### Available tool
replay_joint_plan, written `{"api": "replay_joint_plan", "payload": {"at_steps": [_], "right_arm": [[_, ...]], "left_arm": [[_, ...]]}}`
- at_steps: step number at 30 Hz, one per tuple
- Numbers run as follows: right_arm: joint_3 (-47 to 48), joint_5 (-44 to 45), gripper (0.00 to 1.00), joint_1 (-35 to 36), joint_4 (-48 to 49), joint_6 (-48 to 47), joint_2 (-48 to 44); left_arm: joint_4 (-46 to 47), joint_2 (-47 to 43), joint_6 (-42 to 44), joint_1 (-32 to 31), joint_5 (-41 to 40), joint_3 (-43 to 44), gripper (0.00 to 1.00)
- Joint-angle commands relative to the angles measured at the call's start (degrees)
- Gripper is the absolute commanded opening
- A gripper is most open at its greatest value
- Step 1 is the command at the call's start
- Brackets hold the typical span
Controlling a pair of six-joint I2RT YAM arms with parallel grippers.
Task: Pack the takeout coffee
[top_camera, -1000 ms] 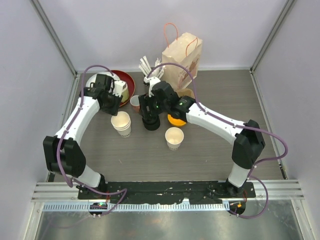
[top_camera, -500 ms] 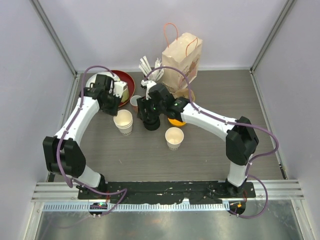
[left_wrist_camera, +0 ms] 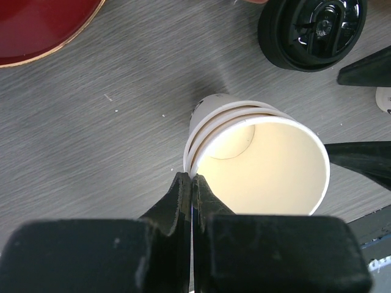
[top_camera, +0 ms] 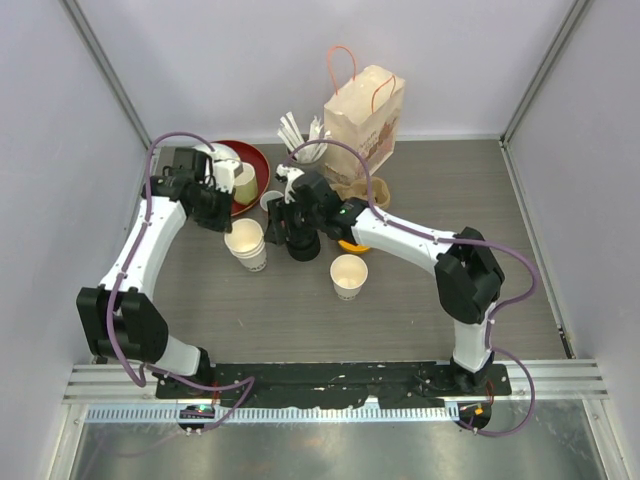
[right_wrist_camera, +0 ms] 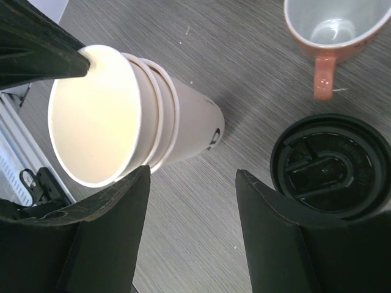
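The left pincer (left_wrist_camera: pixel 191 182), spread a moment ago, is now pinched on the rim of the top cup (left_wrist_camera: pixel 263 171) of the stack (top_camera: pixel 246 245), which is stood on the tabletop (top_camera: pixel 400 320) beside the black lid (right_wrist_camera: pixel 330 165). The right pincer (right_wrist_camera: pixel 192 232) is held spread alongside. A cup is judged ready to be separated.

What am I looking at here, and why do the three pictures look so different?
Two robot arms are bolted at the near edge of a table. The wide picture comes from a camera above and behind them. The two close-ups come from a small camera on each wrist, so the black shapes at the bottom are that arm's own fingers. On the table are a stack of paper cups, a single cup, a black lid, a mug with a pink handle, a red bowl and a paper bag. The left gripper is shut, pinching the rim of the stack's top cup. The right gripper is open and holds nothing.
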Motion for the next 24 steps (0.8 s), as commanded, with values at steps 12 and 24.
{"api": "replay_joint_plan", "payload": {"at_steps": [12, 24], "right_arm": [[2.1, -6.0, 0.62, 0.0, 8.6, 6.8, 4.6], [1.2, -3.3, 0.62, 0.1, 7.1, 5.3, 0.6]], "left_arm": [[-0.8, -2.6, -1.2, 0.4, 5.8, 0.0, 0.0], [-4.7, -6.6, 0.9, 5.3, 4.6, 8.7, 0.0]]}}
